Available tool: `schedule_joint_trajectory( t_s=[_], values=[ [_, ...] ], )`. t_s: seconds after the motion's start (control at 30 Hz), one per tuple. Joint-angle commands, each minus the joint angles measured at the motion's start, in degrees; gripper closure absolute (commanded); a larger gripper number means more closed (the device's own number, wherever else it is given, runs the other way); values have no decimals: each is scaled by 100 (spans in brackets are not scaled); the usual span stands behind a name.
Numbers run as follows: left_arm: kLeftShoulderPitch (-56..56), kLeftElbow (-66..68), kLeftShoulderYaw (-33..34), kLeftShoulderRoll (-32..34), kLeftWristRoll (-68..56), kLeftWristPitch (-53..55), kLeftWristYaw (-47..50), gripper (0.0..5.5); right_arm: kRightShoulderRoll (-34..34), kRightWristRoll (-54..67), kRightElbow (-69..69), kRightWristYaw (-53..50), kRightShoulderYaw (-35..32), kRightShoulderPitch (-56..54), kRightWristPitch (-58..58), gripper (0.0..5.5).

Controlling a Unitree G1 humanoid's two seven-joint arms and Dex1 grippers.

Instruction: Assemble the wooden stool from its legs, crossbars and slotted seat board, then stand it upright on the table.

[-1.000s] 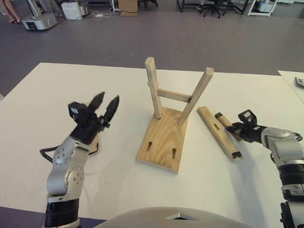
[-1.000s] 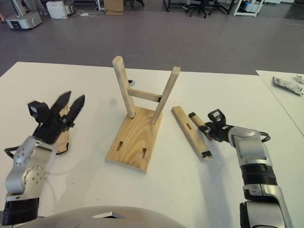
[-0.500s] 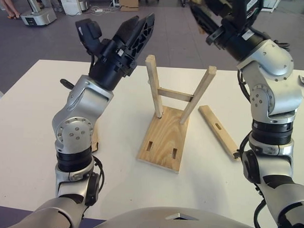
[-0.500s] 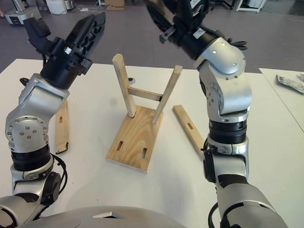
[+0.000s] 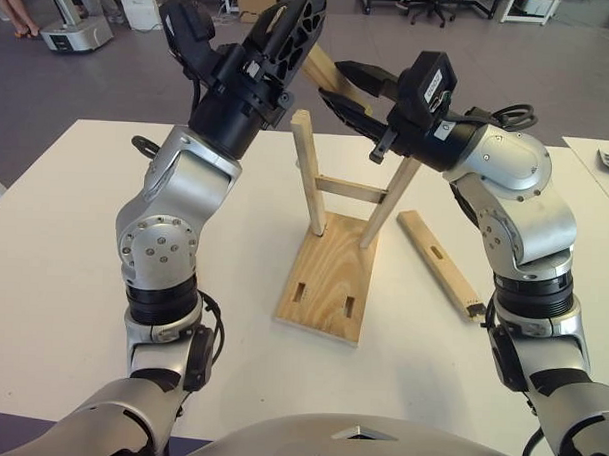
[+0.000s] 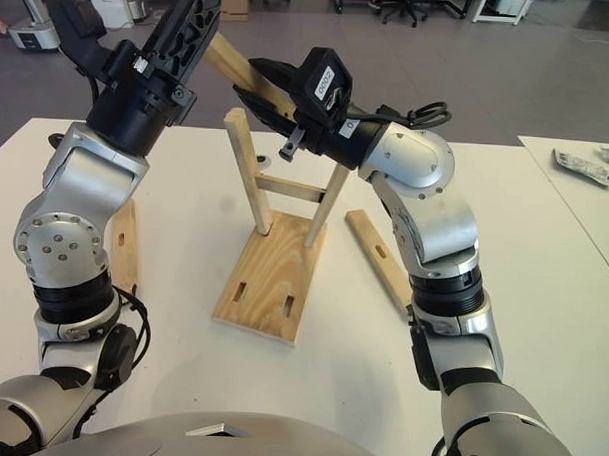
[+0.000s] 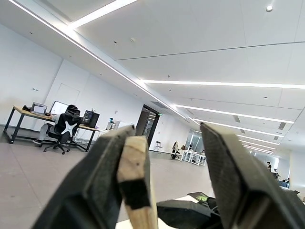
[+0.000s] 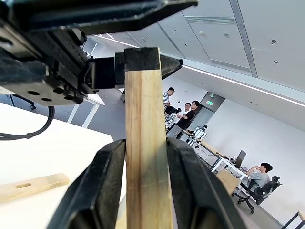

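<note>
Now the right jaws grip a stick (image 5: 323,69) in mid-air above the half-built stool (image 5: 328,279). Its far end sits between the open left jaws. The left should close squarely on that end before the right lets go. A second ago both arms were low by the worktop (image 5: 84,230).

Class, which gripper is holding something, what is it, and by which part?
The right gripper clamps a wooden bar by its lower part; the upper end sits between the left gripper's open jaws.
</note>
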Motion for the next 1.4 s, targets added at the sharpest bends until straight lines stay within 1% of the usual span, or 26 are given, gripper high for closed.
schedule_joint_trajectory(
  t_s=[0.03,0.1,0.2,0.3,0.5,0.53,0.57,0.67,0.77,0.8,0.87,0.9,0.97,1.03,1.13,1.27,1.4],
  values=[
    [-130,-46,-64,-74,7,60,119,374,80,51,-100,-45,-24,-15,65,418],
    [-146,-43,-77,-105,20,58,161,407,102,74,-115,-47,-30,-7,81,418],
    [-126,-52,-89,-93,84,63,199,472,157,114,-113,-78,-52,-16,92,418],
    [-113,-26,-57,-84,111,54,199,509,183,146,-158,-128,-74,-23,139,418],
    [24,38,45,-9,316,-2,85,510,323,414,-227,-283,-280,-123,373,418],
    [41,54,72,14,348,-15,65,510,373,526,-223,-317,-355,-148,447,381],
    [54,67,139,64,359,-31,49,510,434,621,-215,-374,-432,-189,511,364],
    [-39,176,664,426,266,-96,26,510,712,922,-48,-848,-818,-469,787,308],
    [60,426,1546,1040,483,-290,153,510,878,1088,355,-1613,-1467,-849,941,304],
    [138,502,1756,1179,607,-362,202,510,865,1084,485,-1802,-1645,-951,933,304],
    [752,700,2058,1450,1321,-459,441,510,540,731,1132,-2408,-2204,-1128,710,304],
    [1062,762,2125,1479,1609,-460,570,510,389,585,1378,-2600,-2393,-1130,596,304],
    [1662,946,2272,1351,2000,-500,772,510,166,382,1685,-2772,-2613,-1033,364,304],
    [2176,1110,2355,1173,2249,-572,826,510,40,215,1879,-2847,-2685,-922,162,304],
    [2732,1363,2323,883,2543,-741,762,510,-65,38,2239,-3035,-2874,-732,-85,304],
    [3065,1646,2254,601,2687,-835,665,510,-114,-205,2591,-3135,-2896,-302,-339,304],
    [3092,1822,2102,436,2790,-850,547,510,-96,-385,2495,-3122,-2700,-61,-454,304]
  ],
)
